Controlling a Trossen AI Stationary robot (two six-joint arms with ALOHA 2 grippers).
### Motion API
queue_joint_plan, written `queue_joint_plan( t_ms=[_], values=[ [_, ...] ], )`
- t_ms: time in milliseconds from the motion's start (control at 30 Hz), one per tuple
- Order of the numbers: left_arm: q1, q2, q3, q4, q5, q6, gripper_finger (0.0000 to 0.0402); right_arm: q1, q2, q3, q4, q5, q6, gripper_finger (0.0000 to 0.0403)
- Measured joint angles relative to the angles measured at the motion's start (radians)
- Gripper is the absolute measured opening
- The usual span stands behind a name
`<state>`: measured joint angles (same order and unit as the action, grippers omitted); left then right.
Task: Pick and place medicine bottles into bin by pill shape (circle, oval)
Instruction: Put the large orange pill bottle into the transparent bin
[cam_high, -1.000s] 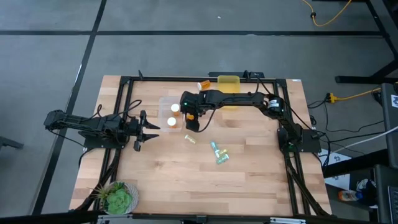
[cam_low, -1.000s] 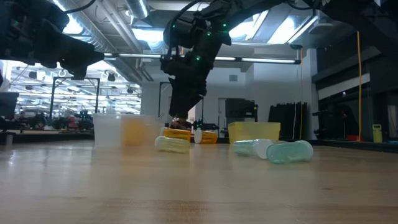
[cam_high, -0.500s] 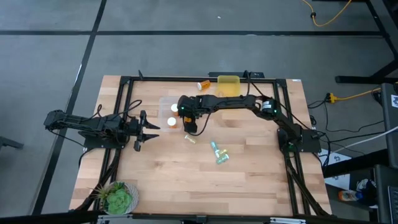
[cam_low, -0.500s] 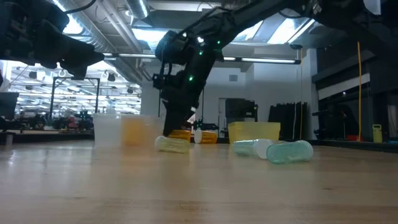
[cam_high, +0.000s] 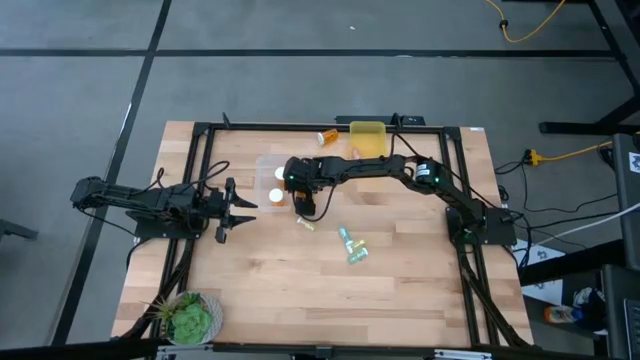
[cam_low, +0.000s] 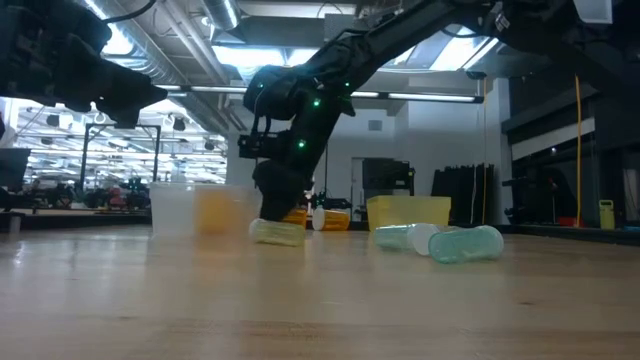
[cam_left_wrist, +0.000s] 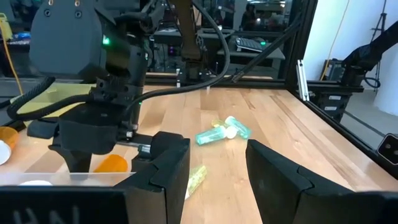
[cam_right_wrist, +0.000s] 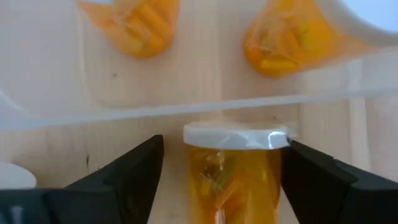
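Reaching down low beside the clear bin (cam_high: 272, 178), the right gripper (cam_high: 303, 203) has its fingers spread wide around an orange bottle (cam_right_wrist: 233, 167) with a white cap, not squeezing it. Off at the table's left side, the left gripper (cam_high: 240, 208) waits with open fingers.

Bright ceiling lights (cam_low: 440, 45) glare in the low view — the orange bottles look small.

right arm stretches across the table, right gripper (cam_high: 301, 207) down low, fingers spread wide. left gripper (cam_high: 243, 207) hangs at the left side, fingers parted.
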<state>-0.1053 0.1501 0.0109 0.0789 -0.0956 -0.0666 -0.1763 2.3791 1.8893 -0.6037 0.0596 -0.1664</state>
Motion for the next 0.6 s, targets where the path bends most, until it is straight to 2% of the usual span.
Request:
queue_joint_plan(
  t_ms=[367,500,600],
  values=[
    [0.000,0.000,0.000,-0.003,0.000,-0.001,0.0149,0.000,-0.003,0.000,0.000,0.002,0.035,0.0202],
    [0.000,0.000,0.000,-0.004,0.000,-0.001,0.0149,0.000,-0.016,0.000,-0.036,0.006,0.073,0.0186],
    [0.000,0.000,0.000,-0.005,0.000,-0.001,0.0149,0.006,-0.038,0.000,-0.080,0.074,0.109,0.0186]
  ],
)
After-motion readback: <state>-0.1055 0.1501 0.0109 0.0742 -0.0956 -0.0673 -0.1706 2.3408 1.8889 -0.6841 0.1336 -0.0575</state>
